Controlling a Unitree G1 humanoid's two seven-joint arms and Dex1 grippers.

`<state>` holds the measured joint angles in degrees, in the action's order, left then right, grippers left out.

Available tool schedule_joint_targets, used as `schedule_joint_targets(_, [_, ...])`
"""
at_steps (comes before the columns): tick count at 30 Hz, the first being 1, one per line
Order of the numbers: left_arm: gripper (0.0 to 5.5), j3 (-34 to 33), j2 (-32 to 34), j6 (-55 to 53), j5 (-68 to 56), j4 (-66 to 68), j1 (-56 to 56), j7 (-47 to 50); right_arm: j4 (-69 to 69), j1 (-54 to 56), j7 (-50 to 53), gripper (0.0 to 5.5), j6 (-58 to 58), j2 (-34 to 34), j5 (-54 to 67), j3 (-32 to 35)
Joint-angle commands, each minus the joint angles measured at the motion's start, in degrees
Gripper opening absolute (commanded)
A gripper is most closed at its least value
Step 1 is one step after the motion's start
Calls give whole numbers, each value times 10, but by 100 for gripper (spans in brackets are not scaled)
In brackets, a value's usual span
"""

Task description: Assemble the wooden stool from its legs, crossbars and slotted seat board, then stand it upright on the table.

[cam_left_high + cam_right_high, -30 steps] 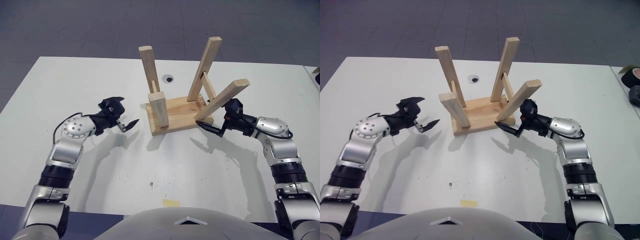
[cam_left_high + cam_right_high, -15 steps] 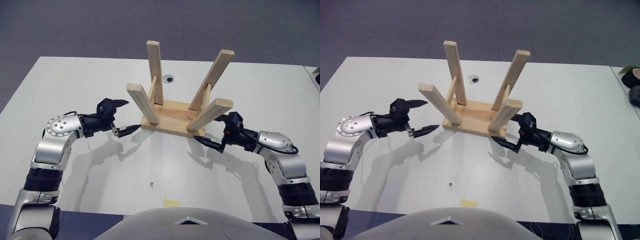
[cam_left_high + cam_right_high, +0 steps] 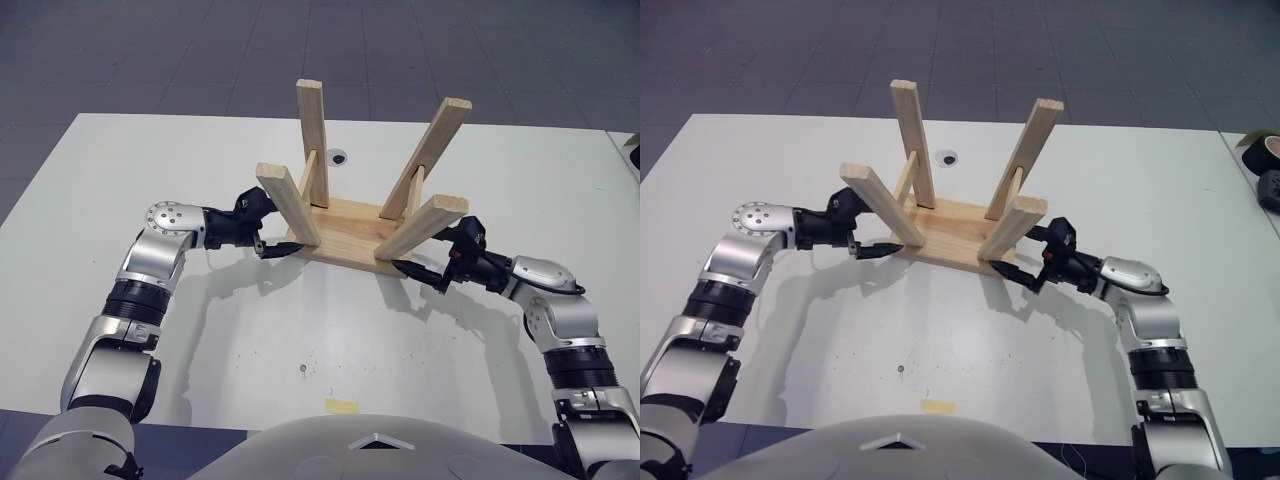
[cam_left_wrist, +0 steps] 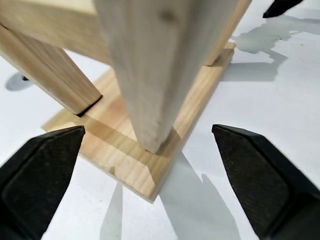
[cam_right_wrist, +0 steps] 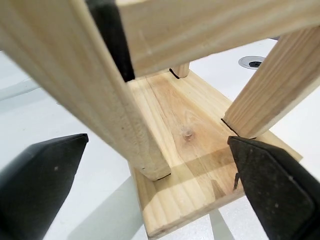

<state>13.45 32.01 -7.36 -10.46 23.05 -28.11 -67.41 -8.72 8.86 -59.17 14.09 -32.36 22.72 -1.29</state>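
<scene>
Left eye view: stool assembled, upside down on counter
Legs pointed up; left gripper and right gripper were apart, each around a near leg; only turning it upright was left.

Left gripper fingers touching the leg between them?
Apart. Left wrist view: the leg stands between the open fingers of the left gripper, with seat board and table visible in both gaps.

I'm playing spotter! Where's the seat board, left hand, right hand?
seat board (image 3: 350, 232), left eye view, middle.
left hand (image 4: 147, 131), left wrist view, between fingertips.
right hand (image 5: 157, 140), right wrist view, between fingertips.
</scene>
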Motion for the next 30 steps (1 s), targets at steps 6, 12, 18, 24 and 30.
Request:
schedule_joint_targets(6, [309,-12,-31,-44,-23,-16,-27,-15,-32,30,-39,367,7,14,-10,-29])
schedule_joint_targets(12, [213,-11,-6,-100,-43,-119,35,-31,-26,13,-70,274,49,-3,9,-25])
schedule_joint_targets(18, [143,-53,5,-252,-145,-271,103,-3,68,-38,-111,216,207,-34,130,14])
schedule_joint_targets(24, [135,-128,5,-436,-275,-381,150,76,151,-83,-47,190,381,-15,304,115])
schedule_joint_targets(30, [133,-273,-83,-682,-407,-424,118,302,214,-100,198,204,419,103,410,201])
